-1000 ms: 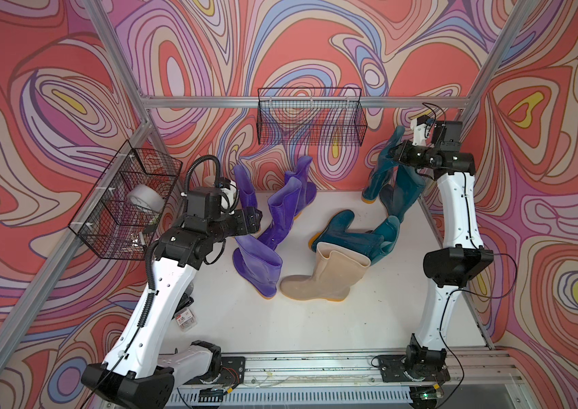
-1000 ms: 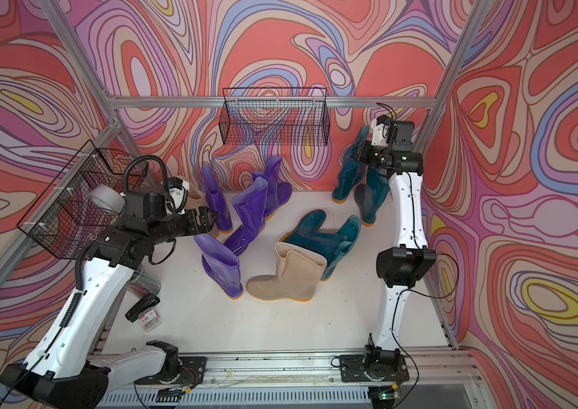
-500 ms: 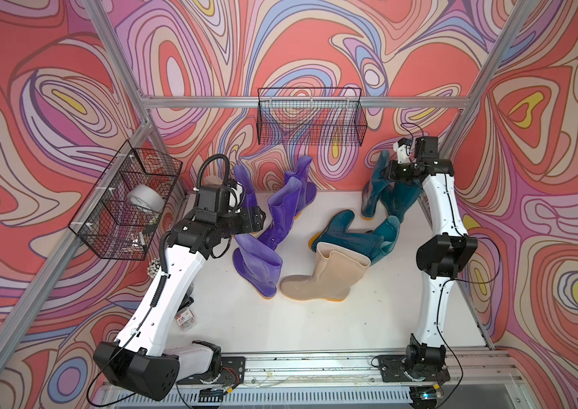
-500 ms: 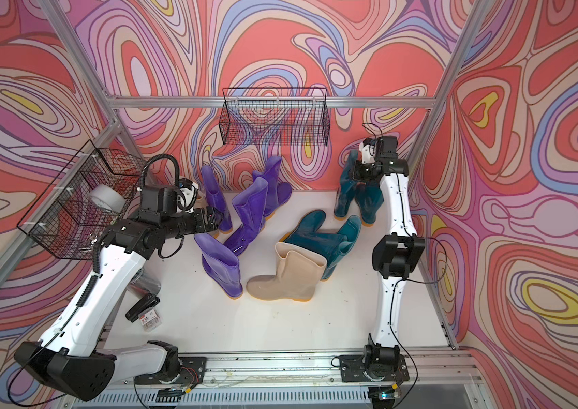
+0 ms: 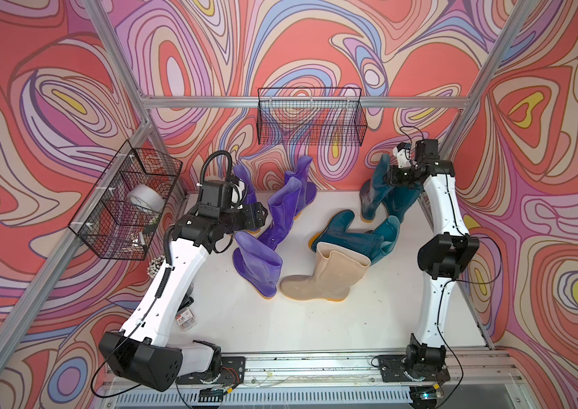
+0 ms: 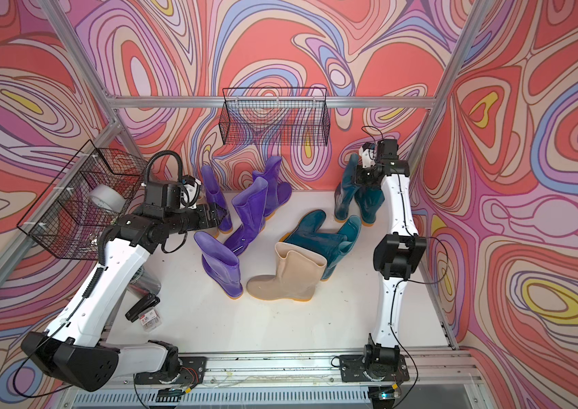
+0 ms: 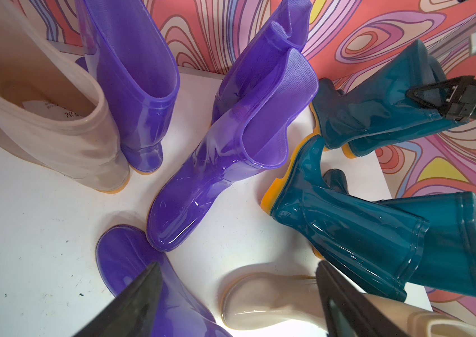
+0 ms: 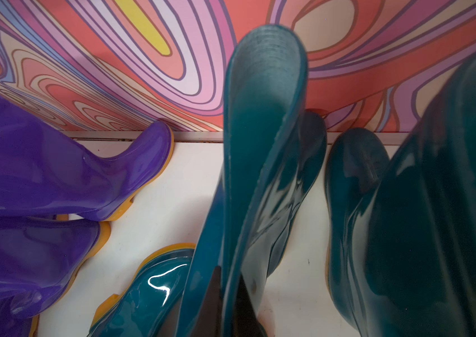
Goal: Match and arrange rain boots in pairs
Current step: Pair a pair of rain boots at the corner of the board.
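a: our right gripper (image 8: pixel 228 291) is clamped shut on the teal boot (image 8: pixel 263 116) at its rim, a second teal boot (image 8: pixel 353 181) just beside it. that thin floppy rim could slip free.
b: our left gripper (image 7: pixel 236 265) gapes empty, the purple boot (image 7: pixel 131 262) close in front; we might topple it.

robot lab test cell: alu frame (image 5: pixel 202 102), swirl-print walls (image 5: pixel 315 42), wire baskets (image 5: pixel 310 120).
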You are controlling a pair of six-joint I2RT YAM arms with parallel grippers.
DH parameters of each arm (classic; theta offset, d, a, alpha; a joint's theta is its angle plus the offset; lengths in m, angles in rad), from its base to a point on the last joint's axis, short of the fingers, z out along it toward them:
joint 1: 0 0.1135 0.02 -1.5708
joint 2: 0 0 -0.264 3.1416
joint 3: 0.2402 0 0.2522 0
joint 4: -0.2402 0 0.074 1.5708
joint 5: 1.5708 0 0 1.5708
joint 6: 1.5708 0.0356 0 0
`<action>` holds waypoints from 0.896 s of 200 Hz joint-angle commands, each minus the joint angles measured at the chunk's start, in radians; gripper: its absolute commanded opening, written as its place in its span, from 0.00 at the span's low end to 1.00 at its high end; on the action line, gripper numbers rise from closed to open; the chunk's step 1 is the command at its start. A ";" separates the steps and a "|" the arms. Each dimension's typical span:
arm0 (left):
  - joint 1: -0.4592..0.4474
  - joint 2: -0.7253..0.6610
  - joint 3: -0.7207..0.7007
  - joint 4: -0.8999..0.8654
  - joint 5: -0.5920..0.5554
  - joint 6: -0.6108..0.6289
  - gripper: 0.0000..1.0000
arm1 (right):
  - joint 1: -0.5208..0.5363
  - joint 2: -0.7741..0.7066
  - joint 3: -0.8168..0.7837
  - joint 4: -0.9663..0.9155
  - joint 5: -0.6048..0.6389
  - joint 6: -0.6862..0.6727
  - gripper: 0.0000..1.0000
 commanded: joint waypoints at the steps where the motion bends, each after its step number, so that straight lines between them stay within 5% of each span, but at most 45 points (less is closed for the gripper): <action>1: 0.005 0.006 0.019 0.024 0.016 -0.021 0.85 | -0.002 -0.119 -0.050 0.074 -0.062 -0.041 0.00; 58: 0.000 0.006 0.015 0.020 0.031 -0.026 0.85 | -0.025 -0.064 -0.031 0.040 0.229 0.022 0.00; 135: 0.000 0.019 0.021 0.021 0.037 -0.026 0.84 | -0.026 -0.065 0.046 0.029 0.255 -0.018 0.05; 179: -0.003 0.021 0.020 0.023 0.040 -0.030 0.84 | -0.025 -0.086 0.010 0.025 0.265 -0.029 0.33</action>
